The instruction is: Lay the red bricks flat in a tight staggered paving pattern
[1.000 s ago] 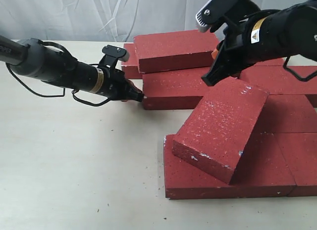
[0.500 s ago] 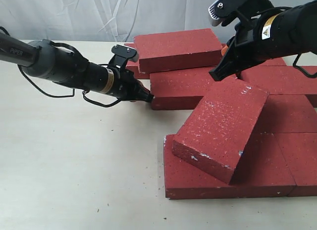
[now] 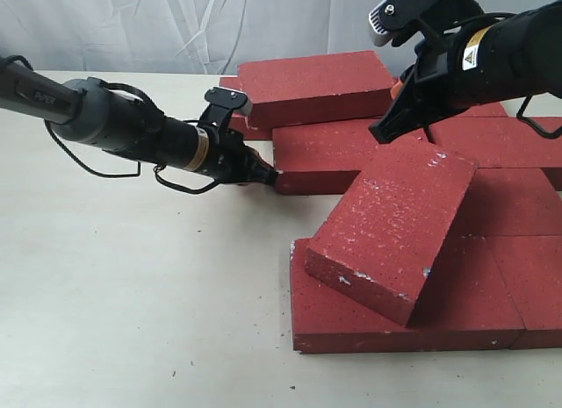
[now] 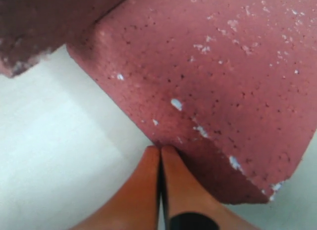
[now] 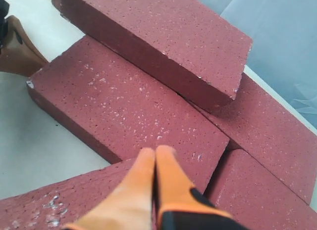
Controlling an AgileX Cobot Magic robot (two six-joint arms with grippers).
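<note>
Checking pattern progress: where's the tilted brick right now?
Exterior view, right of centre: the tilted brick lies askew on top of the front row of flat bricks, its far end close to the right tool.

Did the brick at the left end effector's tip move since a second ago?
Yes. The pushed brick slid right beneath the unmoved top brick, left end effector following.

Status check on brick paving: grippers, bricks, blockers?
Left gripper shut, tips against middle brick end. Right gripper shut over it. Tilted brick leans on front row; top brick stacked at rear.
</note>
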